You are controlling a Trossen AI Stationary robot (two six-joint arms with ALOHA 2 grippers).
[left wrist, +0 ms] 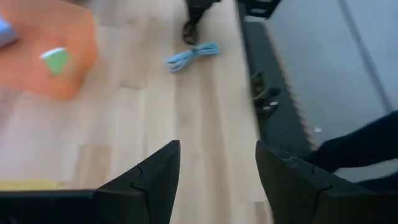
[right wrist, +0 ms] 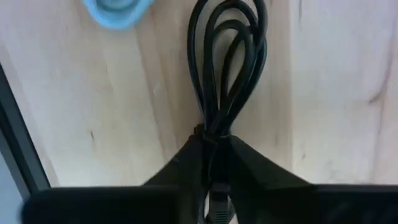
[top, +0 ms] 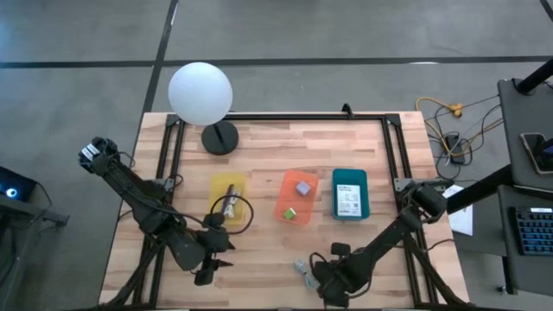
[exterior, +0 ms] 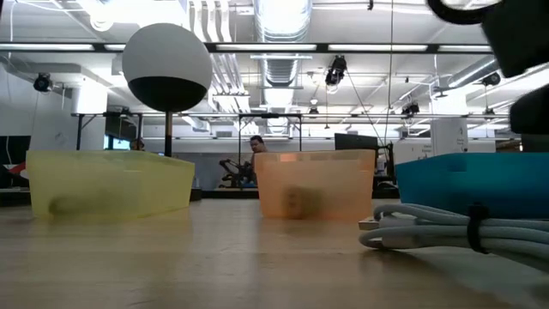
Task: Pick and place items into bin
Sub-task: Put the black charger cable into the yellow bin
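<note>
Currently we see the right gripper (right wrist: 214,155) at the lower centre of the overhead frame, pinching a black coiled cable (right wrist: 227,56). Just beside it lies a light blue cable (top: 302,270) on the table (top: 259,268). The left gripper (left wrist: 217,168), lower left, is spread and holds nothing. At mid-frame stand the yellow bin (top: 228,200), orange bin (top: 296,197) and teal bin (top: 350,193).

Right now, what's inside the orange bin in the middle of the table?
The orange bin holds two small cubes: a grey cube toward the back and a green cube near the front. From the low view its cloudy wall shows only a dark blur, so nothing smaller can be ruled out.
</note>
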